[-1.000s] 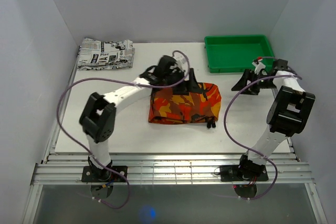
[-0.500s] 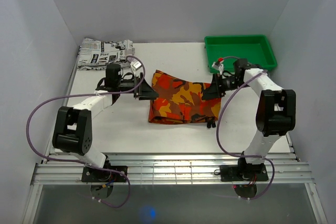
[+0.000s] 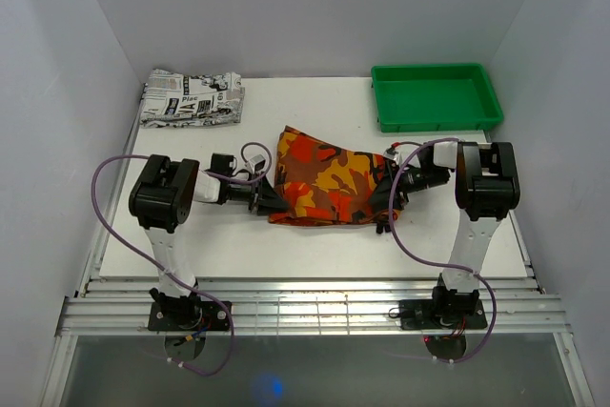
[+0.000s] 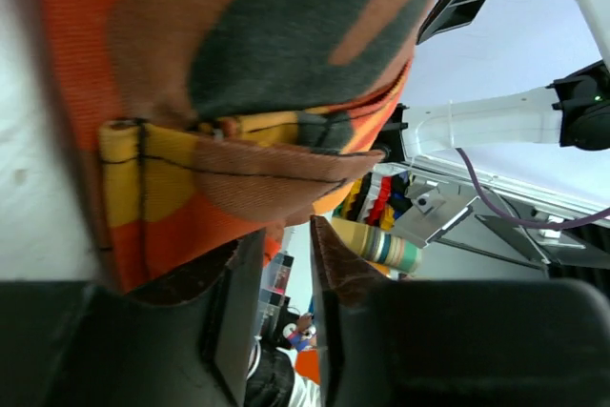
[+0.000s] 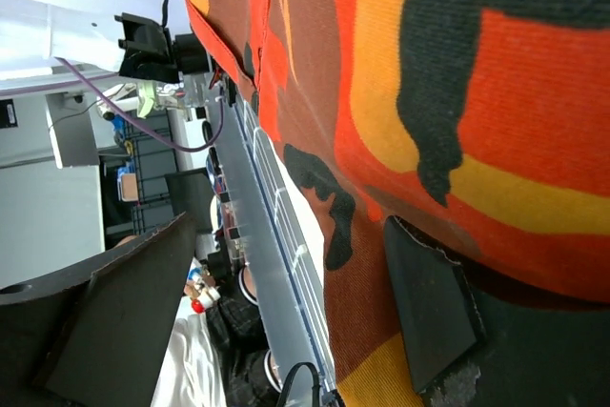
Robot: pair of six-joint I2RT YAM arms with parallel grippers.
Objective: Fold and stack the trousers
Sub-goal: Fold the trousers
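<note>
The trousers, in orange, red, yellow and black camouflage, lie folded in a wedge-shaped bundle at the middle of the table. My left gripper lies low at the bundle's left edge. In the left wrist view its jaws stand narrow but apart, with daylight between them and a folded hem just at the tips. My right gripper lies at the right edge, wide open. One of its fingers rests against the cloth.
A folded black-and-white newspaper-print garment sits at the back left corner. A green tray stands at the back right. Metal rails run along the table's near edge, and white walls close in both sides.
Both arms have dropped low to the table beside the trousers, left at the left edge, right at the right edge. The left jaws have narrowed a lot. The trousers' back left corner now lies unfolded.
</note>
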